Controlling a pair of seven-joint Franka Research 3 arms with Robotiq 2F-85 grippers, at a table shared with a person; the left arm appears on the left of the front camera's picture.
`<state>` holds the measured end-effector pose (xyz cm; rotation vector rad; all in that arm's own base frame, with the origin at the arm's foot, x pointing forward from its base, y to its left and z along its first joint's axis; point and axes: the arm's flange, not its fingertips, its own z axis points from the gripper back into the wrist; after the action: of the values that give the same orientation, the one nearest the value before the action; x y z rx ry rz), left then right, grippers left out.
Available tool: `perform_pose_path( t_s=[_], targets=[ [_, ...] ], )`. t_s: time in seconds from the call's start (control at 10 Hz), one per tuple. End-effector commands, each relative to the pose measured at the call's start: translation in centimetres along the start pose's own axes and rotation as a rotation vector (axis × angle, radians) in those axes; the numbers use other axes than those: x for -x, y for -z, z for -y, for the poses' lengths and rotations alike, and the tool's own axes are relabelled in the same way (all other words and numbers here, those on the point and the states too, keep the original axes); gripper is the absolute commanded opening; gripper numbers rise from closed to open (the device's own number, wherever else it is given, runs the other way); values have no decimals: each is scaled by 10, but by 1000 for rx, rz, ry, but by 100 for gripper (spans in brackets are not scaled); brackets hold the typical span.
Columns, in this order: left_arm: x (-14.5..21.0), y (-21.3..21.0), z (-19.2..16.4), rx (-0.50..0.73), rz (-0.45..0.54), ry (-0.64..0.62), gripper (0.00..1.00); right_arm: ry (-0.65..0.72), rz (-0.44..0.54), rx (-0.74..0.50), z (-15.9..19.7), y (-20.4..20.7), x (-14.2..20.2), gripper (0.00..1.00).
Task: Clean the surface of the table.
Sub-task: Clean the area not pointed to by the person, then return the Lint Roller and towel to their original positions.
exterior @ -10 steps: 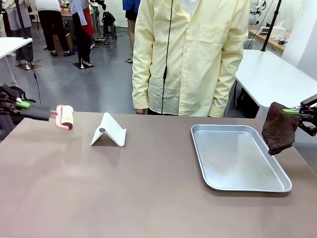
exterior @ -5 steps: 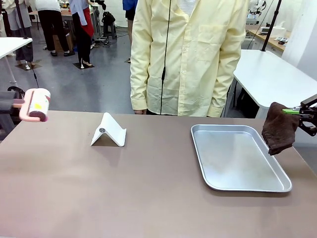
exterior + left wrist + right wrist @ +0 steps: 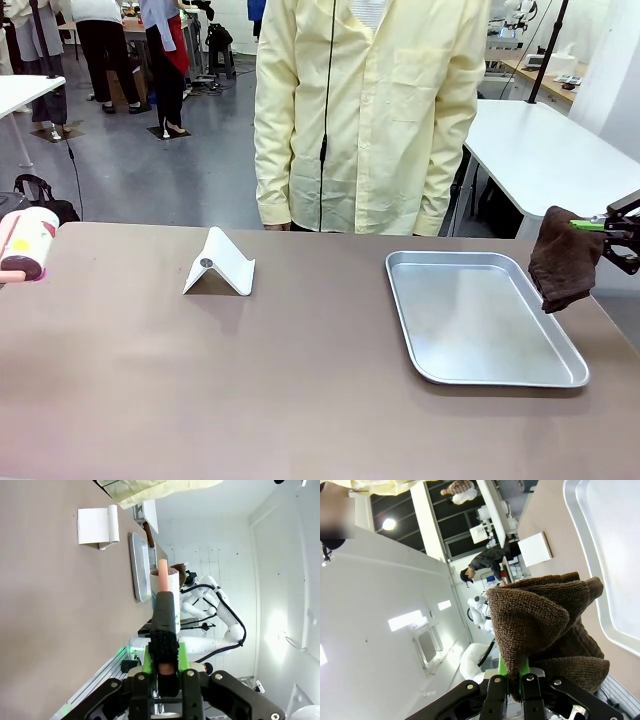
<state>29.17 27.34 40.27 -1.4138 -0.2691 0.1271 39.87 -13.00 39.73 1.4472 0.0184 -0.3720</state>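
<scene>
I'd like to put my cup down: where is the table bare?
The table is bare along its near edge and between the white stand and the tray. The right edge, under the hanging brown cloth, is tighter.

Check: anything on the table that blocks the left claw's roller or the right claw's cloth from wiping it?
Yes. A folded white stand sits left of centre near the far edge, and a silver tray covers the right part of the table. The front strip looks open.

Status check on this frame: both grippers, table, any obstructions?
Left gripper shut on lint roller. Right gripper shut on brown cloth, hanging. Table untouched; white stand and silver tray on it.
</scene>
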Motion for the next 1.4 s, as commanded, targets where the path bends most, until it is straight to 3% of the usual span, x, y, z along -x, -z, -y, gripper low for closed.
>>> perform_pose_path(
  t_s=[0.0,1.3],
  targets=[
    [-4,1,3,-4,-11,7,22,-8,-4,-22,-4,-1,1,8],
    [-4,1,3,-4,-11,7,22,-8,-4,-22,-4,-1,1,8]
  ],
)
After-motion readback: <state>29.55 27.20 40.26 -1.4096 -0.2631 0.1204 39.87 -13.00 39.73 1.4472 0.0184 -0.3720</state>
